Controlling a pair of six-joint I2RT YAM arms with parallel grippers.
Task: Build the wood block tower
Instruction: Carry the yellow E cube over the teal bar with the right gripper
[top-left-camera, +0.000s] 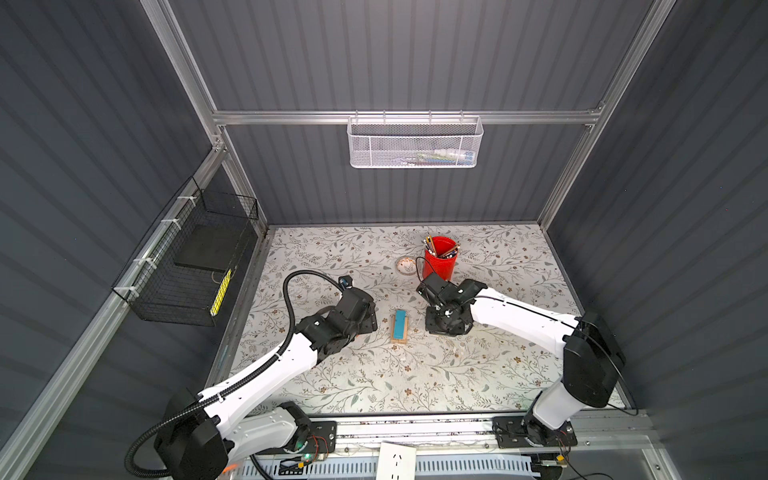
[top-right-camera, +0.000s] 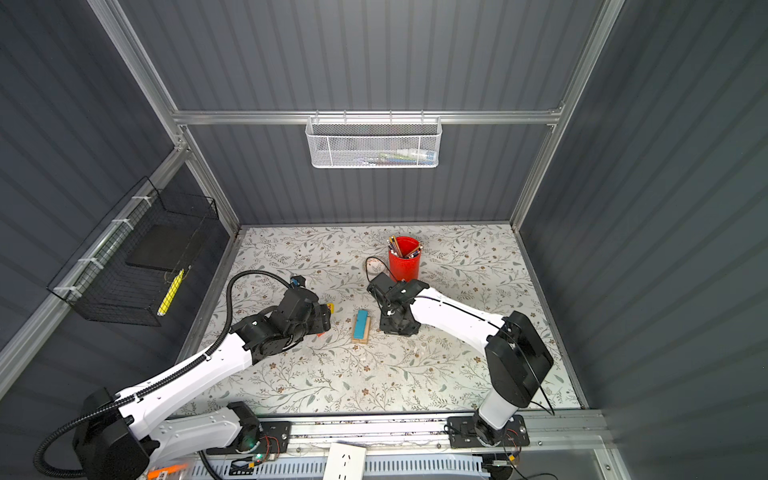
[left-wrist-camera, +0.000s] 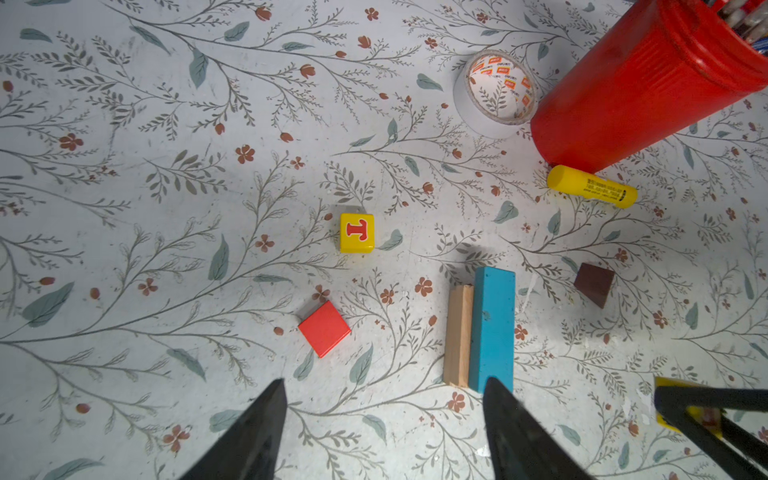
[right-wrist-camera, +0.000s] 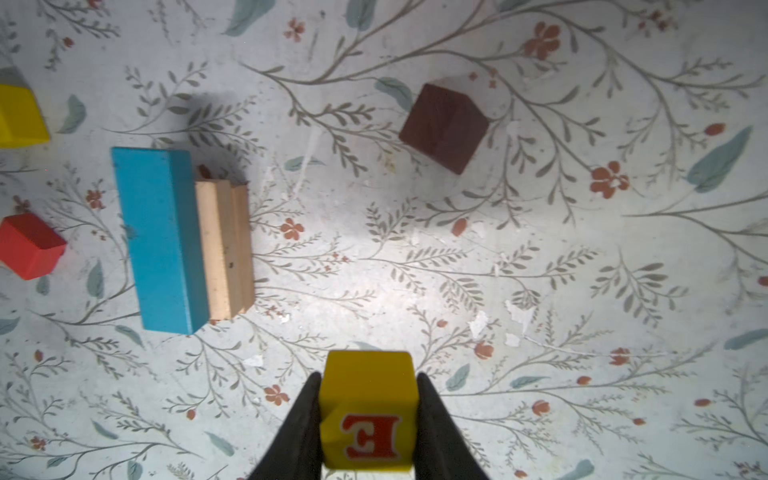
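Table (top-left-camera: 374, 374): floral sheet, grey ribbed walls around.
Left gripper (left-wrist-camera: 384, 382): jaws wide apart, empty, over bare table.
Right gripper (right-wrist-camera: 369, 376): clamped on yellow E cube (right-wrist-camera: 368, 411).
Stack: teal bar (top-left-camera: 400, 324) lying on tan bars (left-wrist-camera: 457, 336), mid-frame in both top views, between the grippers.
Loose nearby: T cube (left-wrist-camera: 356, 232), red cube (left-wrist-camera: 324, 329), brown roof piece (left-wrist-camera: 594, 284).

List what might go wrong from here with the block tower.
1. The right gripper holds the yellow E cube. The teal bar has only a narrow top, so a slightly off placement could drop the cube.
2. The teal bar sits on the tan bars, which jut out on both sides, so downward pressure might shift the stack.
3. The open left gripper appears close to the teal bar's end in its wrist view and could nudge it.
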